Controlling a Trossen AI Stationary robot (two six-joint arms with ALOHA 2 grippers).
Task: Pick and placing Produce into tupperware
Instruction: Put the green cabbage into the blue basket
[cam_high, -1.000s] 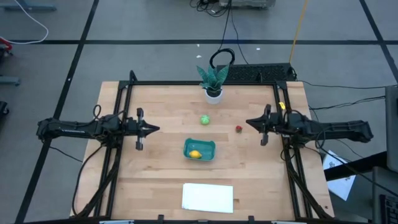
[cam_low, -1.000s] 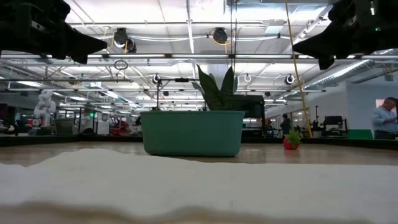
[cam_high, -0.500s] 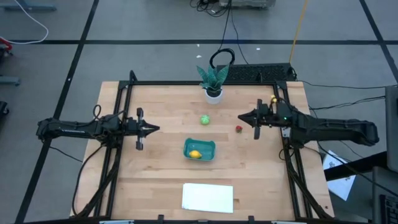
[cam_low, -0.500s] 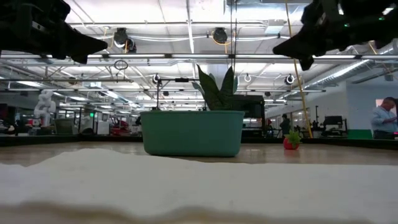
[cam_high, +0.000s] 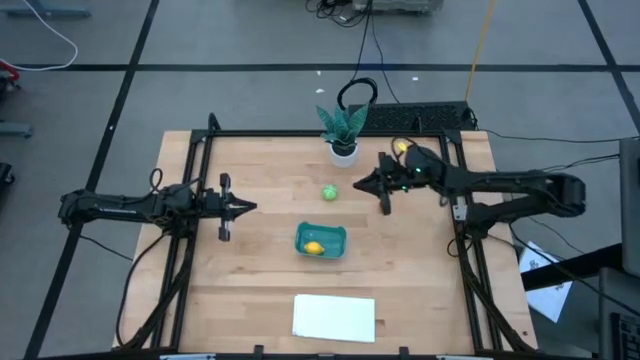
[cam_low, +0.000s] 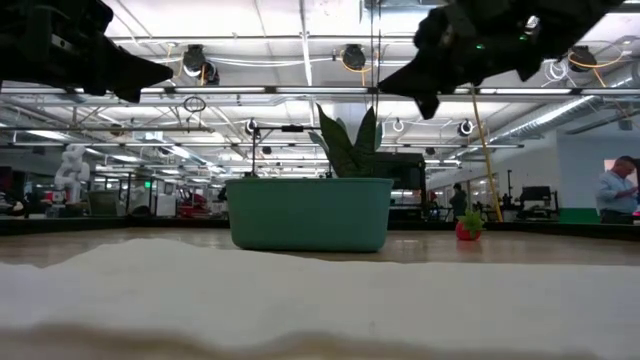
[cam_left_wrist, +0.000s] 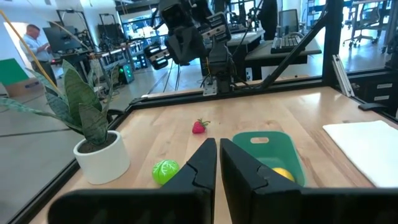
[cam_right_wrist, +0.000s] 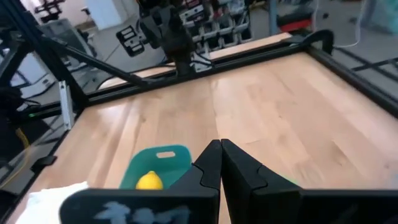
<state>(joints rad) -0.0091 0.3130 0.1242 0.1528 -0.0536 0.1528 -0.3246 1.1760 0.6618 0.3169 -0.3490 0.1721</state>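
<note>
1. The wooden table (cam_high: 250, 290) is lying under both dark arms, with a flat white sheet (cam_high: 334, 317) resting near its front edge and a leafy plant in a white pot (cam_high: 342, 132) standing at its back edge.
2. The right gripper (cam_high: 366, 187) is hanging above the table, out over the middle right, its fingers closed against each other and holding nothing.
3. The left gripper (cam_high: 250, 207) is waiting over the table's left side, fingers likewise pressed together and empty, pointing toward the centre.
4. The teal tupperware (cam_high: 320, 241) is sitting near the middle of the table, between the two grippers and nearer the front than either.
5. The yellow lemon (cam_high: 314, 248) is lying inside the tupperware, well apart from both grippers.
6. The round green piece (cam_high: 329, 193) is resting on the bare wood between the pot and the tupperware, near the right gripper's tips but not touching them.
7. The red piece (cam_left_wrist: 199, 127) is sitting on the wood beyond the tupperware in the left wrist view, below the raised right arm; in the high view that arm is hiding it.
</note>
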